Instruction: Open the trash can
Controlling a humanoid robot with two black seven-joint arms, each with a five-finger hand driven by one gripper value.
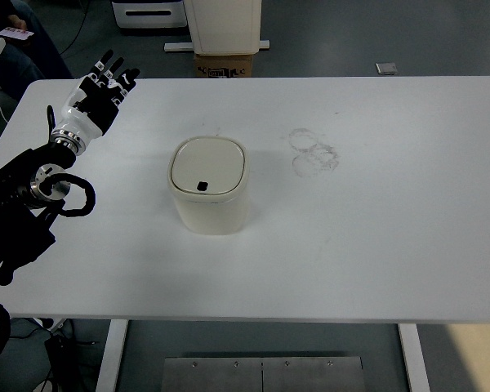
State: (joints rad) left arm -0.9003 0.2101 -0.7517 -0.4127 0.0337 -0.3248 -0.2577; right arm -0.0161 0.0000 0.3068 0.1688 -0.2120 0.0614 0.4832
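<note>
Fingers [114, 67] spread wide, holding nothing: that's the left hand [98, 94], up over the far-left corner of the white table [392, 229], well apart from the trash can [210, 184]. Right hand not in shot.

Key relation: can sits to the right of the left hand and nearer the robot's edge, approx mid-table, so the hand has to come across and back toward the can. Left is the only hand showing, so I'd judge it does the work.

Can is a squarish cream box w/ rounded corners, no real long axis. Lid [208, 165] down flat, still closed. Small dark tab [202, 186] on the lid's near edge, prob. the press point or latch, can't confirm.

Faint ring marks [314, 151] on the table just right of the can, beyond it.

Writing: none readable on the can. Cardboard box [224, 65] behind the table, past the can, has print, too small to read.
</note>
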